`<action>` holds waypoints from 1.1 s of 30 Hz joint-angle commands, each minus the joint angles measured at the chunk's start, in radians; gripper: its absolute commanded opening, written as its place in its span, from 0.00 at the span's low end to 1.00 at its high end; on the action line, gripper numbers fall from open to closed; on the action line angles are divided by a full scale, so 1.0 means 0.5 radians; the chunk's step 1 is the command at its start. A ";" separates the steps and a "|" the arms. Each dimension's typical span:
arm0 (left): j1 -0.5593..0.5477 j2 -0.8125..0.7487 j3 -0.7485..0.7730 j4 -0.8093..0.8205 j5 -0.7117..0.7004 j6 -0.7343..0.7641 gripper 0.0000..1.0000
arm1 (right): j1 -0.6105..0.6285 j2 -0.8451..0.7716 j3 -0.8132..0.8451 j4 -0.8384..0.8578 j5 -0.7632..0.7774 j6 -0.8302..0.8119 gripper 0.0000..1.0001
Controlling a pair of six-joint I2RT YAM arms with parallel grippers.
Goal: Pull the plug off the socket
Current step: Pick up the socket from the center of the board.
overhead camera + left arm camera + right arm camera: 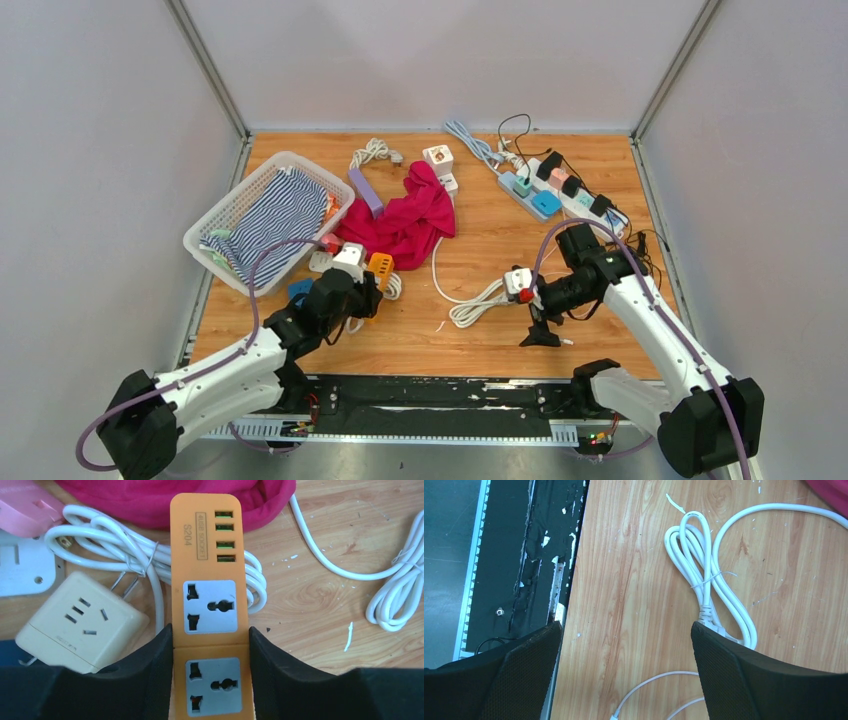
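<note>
Wood-grain tabletop (pixel 320 595) carries a flat, rectangular orange socket strip (pixel 207 570).

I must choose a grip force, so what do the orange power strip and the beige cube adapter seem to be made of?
The orange power strip is probably hard moulded plastic, with a smooth satin finish and soft reflections. The beige cube adapter is likely similar hard plastic, matte, with crisp moulded slots.

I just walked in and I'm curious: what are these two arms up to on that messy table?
The left claw is clamped on the sides of an orange power strip, whose visible sockets are empty. A beige adapter lies beside it, plugged into nothing. The right claw hangs open over bare wood next to a coiled white cable, holding nothing. No plug is being pulled yet.
</note>
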 commanded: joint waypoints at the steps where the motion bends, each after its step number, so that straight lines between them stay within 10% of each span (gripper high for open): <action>1: -0.010 0.016 0.079 0.026 0.033 0.045 0.35 | -0.043 -0.021 -0.029 -0.023 -0.029 -0.016 1.00; 13: -0.011 -0.115 0.372 0.031 0.139 0.111 0.02 | -0.056 -0.040 -0.026 -0.025 -0.035 -0.019 1.00; 33: -0.011 0.320 1.474 -0.076 0.319 0.227 0.00 | -0.119 -0.229 -0.003 0.038 -0.064 0.054 1.00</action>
